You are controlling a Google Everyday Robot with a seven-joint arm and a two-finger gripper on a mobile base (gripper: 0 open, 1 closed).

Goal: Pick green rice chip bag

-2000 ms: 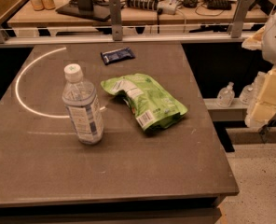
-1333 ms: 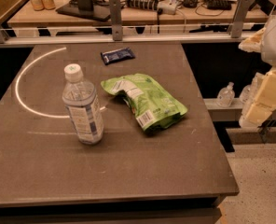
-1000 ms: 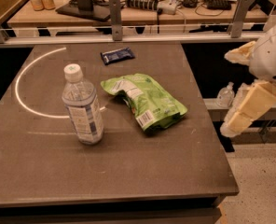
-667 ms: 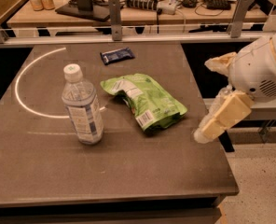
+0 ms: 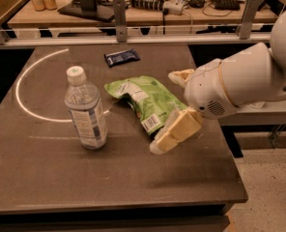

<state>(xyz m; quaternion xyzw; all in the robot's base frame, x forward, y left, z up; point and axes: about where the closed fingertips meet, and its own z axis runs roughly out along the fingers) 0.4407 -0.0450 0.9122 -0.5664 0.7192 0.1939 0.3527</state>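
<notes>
The green rice chip bag [image 5: 144, 102] lies flat near the middle of the dark table [image 5: 61, 178], lime green with white label panels and a barcode toward its front end. My gripper [image 5: 164, 112] has come in from the right on a large white arm [image 5: 239, 81] and hovers over the bag's right edge. Its two cream fingers are spread apart, one fingertip [image 5: 178, 76] behind the bag and the other [image 5: 169, 138] in front of it. It holds nothing. The arm hides the bag's right end.
A clear water bottle [image 5: 86, 110] with a white cap stands upright left of the bag. A small dark blue wrapper [image 5: 121, 57] lies at the table's back. A white arc [image 5: 24, 81] is marked on the left. A metal rail [image 5: 133, 37] and a cluttered desk lie behind.
My arm has swung in from the table's right side to the left and forward, bringing the gripper from off the table to the bag's right edge. The bag, bottle and wrapper have not moved.
</notes>
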